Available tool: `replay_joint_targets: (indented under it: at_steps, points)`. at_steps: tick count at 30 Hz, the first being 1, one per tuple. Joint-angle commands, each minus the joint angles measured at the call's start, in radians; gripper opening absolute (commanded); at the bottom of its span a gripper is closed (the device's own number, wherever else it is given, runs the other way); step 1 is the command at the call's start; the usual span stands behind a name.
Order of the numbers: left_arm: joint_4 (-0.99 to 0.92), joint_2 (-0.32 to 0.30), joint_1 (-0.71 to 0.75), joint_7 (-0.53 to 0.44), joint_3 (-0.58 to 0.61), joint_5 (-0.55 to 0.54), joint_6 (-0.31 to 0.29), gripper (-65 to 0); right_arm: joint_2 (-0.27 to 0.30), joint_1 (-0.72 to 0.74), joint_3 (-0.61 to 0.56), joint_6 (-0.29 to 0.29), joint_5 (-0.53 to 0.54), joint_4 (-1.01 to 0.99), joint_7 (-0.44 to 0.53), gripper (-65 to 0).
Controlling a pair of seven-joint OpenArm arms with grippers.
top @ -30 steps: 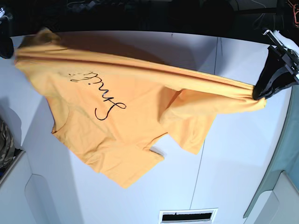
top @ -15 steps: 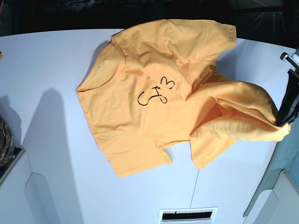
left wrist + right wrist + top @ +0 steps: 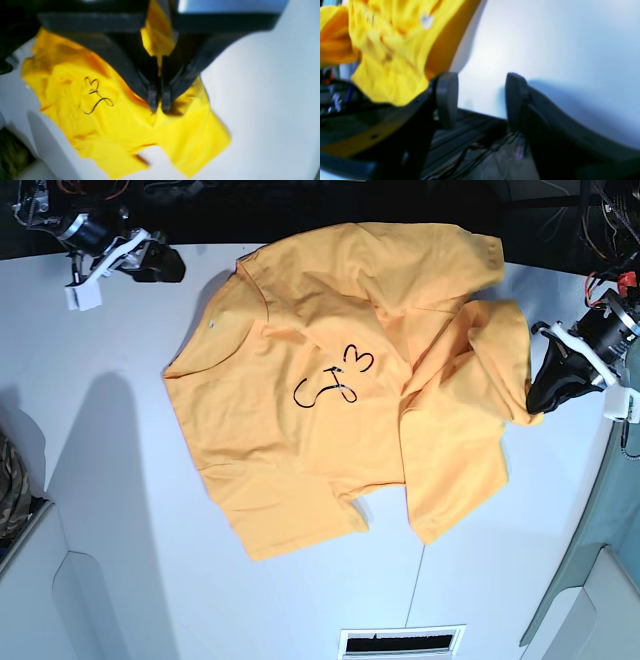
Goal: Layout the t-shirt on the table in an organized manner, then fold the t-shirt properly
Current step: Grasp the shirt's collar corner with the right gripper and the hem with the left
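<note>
Presently the t-shirt (image 3: 330, 400) lies crumpled on the bench (image 3: 120, 510), lettering up, one side folded over. Left pincer (image 3: 159, 100) is clamped on a cloth edge; right pincer (image 3: 480, 100) stands parted, gripping nothing. Judged light, limp and prone to bunching; best taken at hem corners or shoulder seams.

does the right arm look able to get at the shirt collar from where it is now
Probably yes. The right gripper is open and empty, hanging just off the t-shirt near its collar, with only bare table between them.
</note>
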Motion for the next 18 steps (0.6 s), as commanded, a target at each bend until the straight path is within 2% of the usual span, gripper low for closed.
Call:
replay_joint_targets:
  at_steps: [1, 5, 8, 11, 16, 18]
  points:
    - [-0.021, -0.017, -0.024, -0.028, -0.006, -0.024, -0.01, -65.0, 0.01, 0.003, -0.026, 0.014, -0.008, 0.01, 0.045, -34.8]
    - [-0.141, -0.017, -0.061, -0.028, -0.006, -0.024, -0.01, -65.0, 0.004, 0.003, -0.154, 0.007, -0.11, 0.009, 0.106, -34.8]
    - [-0.171, -0.017, -0.064, -0.029, -0.006, -0.024, -0.01, -65.0, -0.031, 0.022, -0.218, -0.001, -0.176, 0.008, 0.141, -34.5]
    - [-0.171, -0.017, -0.064, -0.029, -0.006, -0.025, -0.01, -65.0, -0.084, 0.058, -0.27, -0.002, -0.237, -0.017, 0.141, -28.6]
    - [-0.171, -0.017, -0.064, -0.032, -0.006, -0.024, -0.01, -65.0, -0.144, 0.129, -0.322, -0.005, -0.267, -0.121, 0.144, -27.7]
    - [-0.171, -0.017, -0.064, -0.032, -0.006, -0.024, -0.01, -65.0, -0.157, 0.151, -0.327, -0.006, -0.267, -0.156, 0.143, -29.6]
